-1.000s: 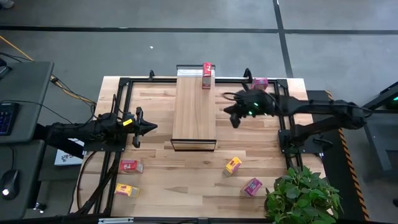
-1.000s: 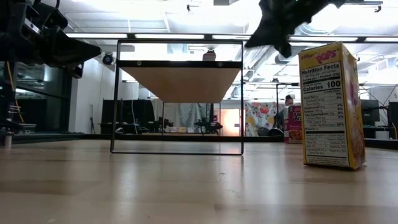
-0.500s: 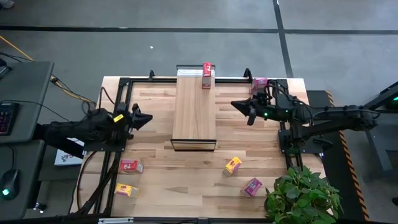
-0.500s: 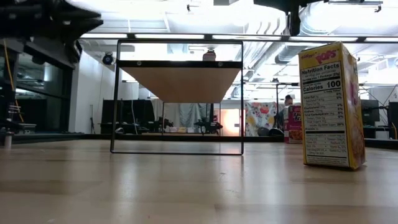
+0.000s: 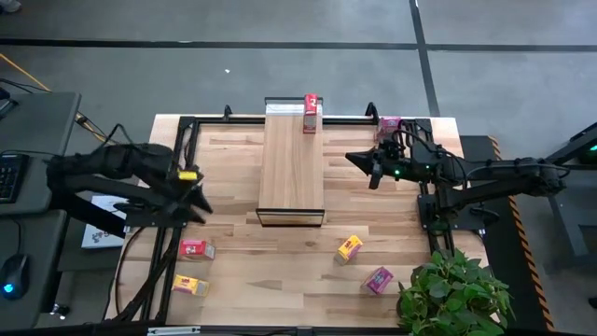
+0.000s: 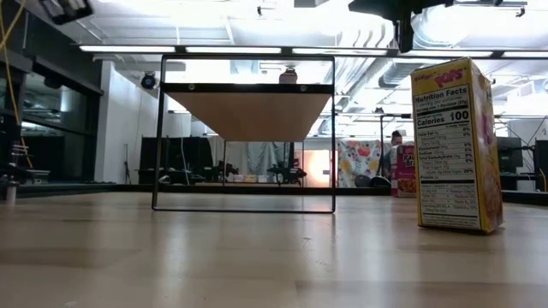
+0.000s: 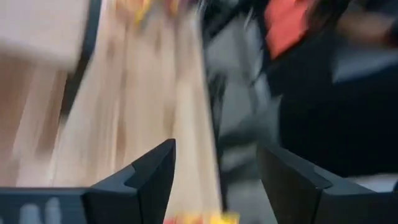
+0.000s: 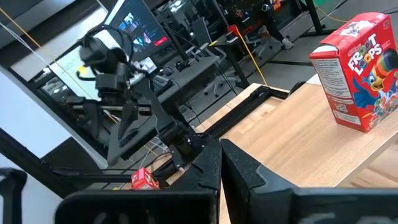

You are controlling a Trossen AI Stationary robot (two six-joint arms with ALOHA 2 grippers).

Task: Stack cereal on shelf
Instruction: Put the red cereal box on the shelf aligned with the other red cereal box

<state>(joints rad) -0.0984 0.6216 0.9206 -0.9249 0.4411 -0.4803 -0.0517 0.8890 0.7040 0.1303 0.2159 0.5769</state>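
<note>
Cereal box (image 5: 311,113) stays atop shelf (image 5: 291,168); left gripper (image 5: 198,201) has swung nearer.

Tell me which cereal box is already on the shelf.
The red box standing at the far end of the shelf. The other five visible boxes all sit on the table.

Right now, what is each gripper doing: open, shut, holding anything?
Left gripper: open, empty, above the table's left side near a red cereal box.
Right gripper: shut, empty, right of the shelf.
</note>
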